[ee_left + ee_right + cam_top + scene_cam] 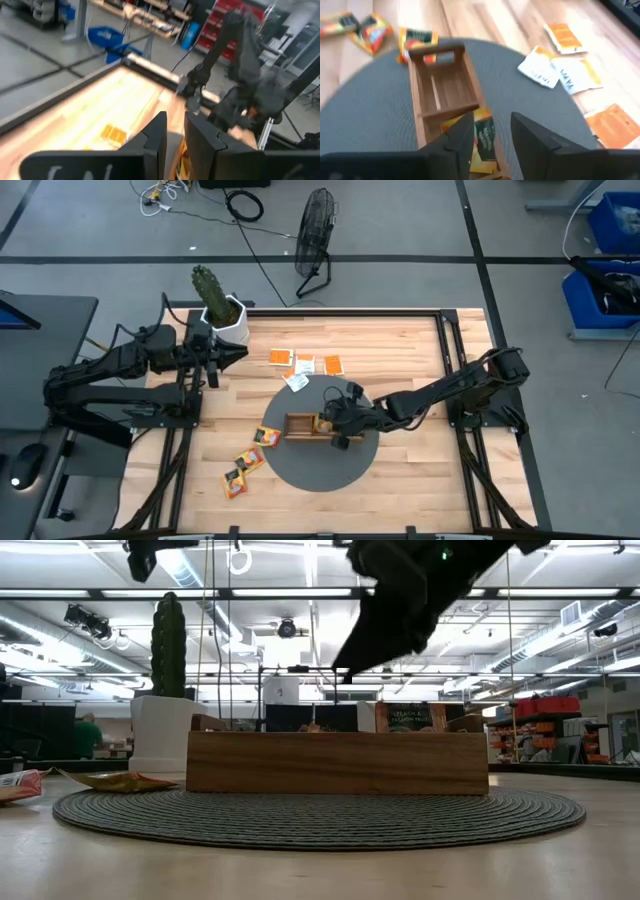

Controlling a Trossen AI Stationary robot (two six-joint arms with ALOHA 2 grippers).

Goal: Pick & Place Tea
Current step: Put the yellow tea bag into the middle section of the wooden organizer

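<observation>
Yellow sachet (482, 140) with dark print lies in the tray's (427, 92) middle compartment, directly under the right gripper (492, 135). The tray's other compartments look empty in the right wrist view. Tray sits on a round grey mat (300, 465) mid-surface.

Other sachets loose on the surface: orange and white ones (305, 365) in a cluster beyond the mat, toward the cactus (212, 292); red-and-yellow ones (245, 465) off the mat's near-left edge; one yellow (417, 37) at the tray's far end, outside it.

Step in hand, as I read it: release of the yellow sachet into the tray. To do it well, lift straight up with fingers apart so neither pad drags the sachet back over the wall; clear the tray wall before swinging toward the next sachet.

Right fingers (462, 132): spread, a clear gap between them, hanging just above the sachet; they pinch nothing, contact not evident.

Left gripper (232, 352) waits near the cactus pot, above the surface. Its fingers (155, 132) stand narrowly apart, nothing seen between them.
</observation>
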